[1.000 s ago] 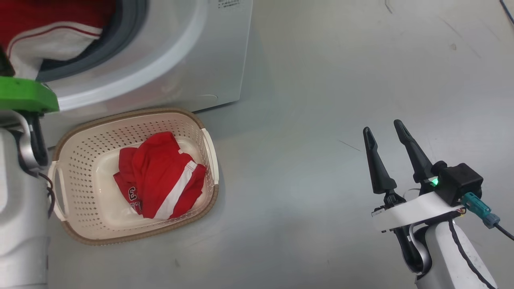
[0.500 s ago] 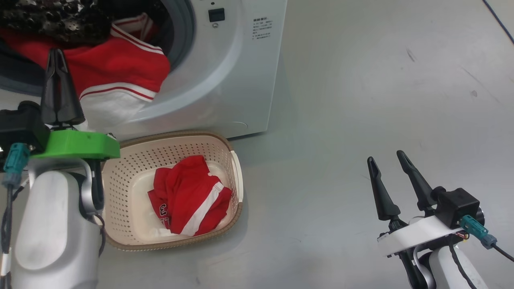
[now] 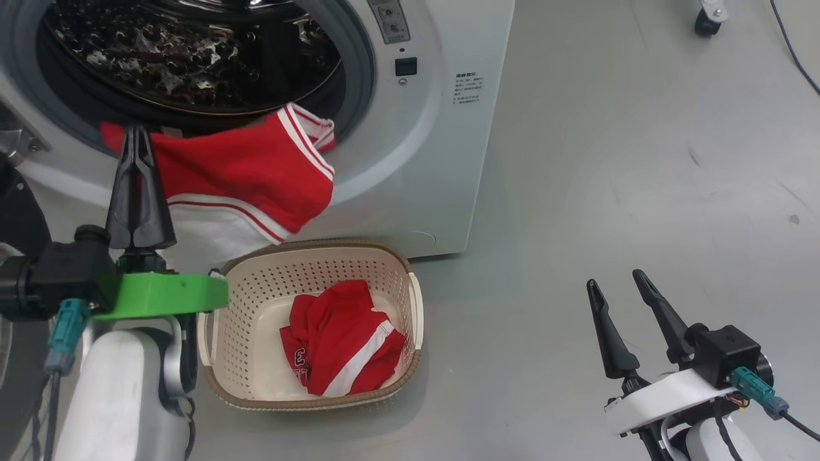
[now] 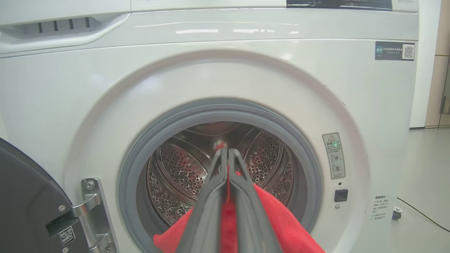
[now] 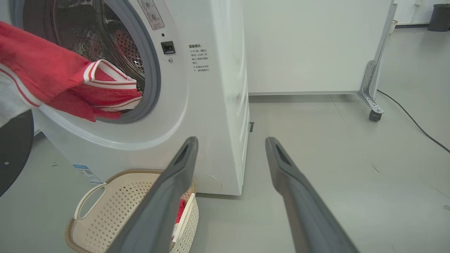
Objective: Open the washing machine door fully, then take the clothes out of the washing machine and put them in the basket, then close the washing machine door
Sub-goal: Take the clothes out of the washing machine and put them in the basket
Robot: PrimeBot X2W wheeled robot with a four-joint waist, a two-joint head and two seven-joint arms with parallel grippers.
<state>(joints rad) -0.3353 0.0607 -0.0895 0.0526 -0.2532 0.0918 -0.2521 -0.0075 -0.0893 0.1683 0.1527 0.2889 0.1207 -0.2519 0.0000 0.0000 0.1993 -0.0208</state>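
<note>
The white washing machine (image 3: 442,160) stands with its grey-ringed drum (image 3: 192,57) exposed. Its black door (image 4: 21,203) is swung out on the left. My left gripper (image 3: 133,131) is shut on a red garment with white stripes (image 3: 243,173), which hangs out of the drum mouth over the front panel. In the left wrist view, red fabric (image 4: 274,218) is pinched between that gripper's closed fingers (image 4: 225,151). The cream basket (image 3: 320,246) sits on the floor below, holding another red garment (image 3: 339,346). My right gripper (image 3: 614,278) stands open and empty, off to the right.
Grey floor (image 3: 608,160) stretches to the right of the machine. A white partition panel (image 5: 316,45) on a caster (image 5: 374,114) stands behind, and a black cable (image 5: 415,123) runs over the floor. The basket nearly touches the machine's front.
The head camera has swung up and left, bringing the drum into view. My left gripper stays shut on the red garment, which now hangs further out. The right gripper remains open.
</note>
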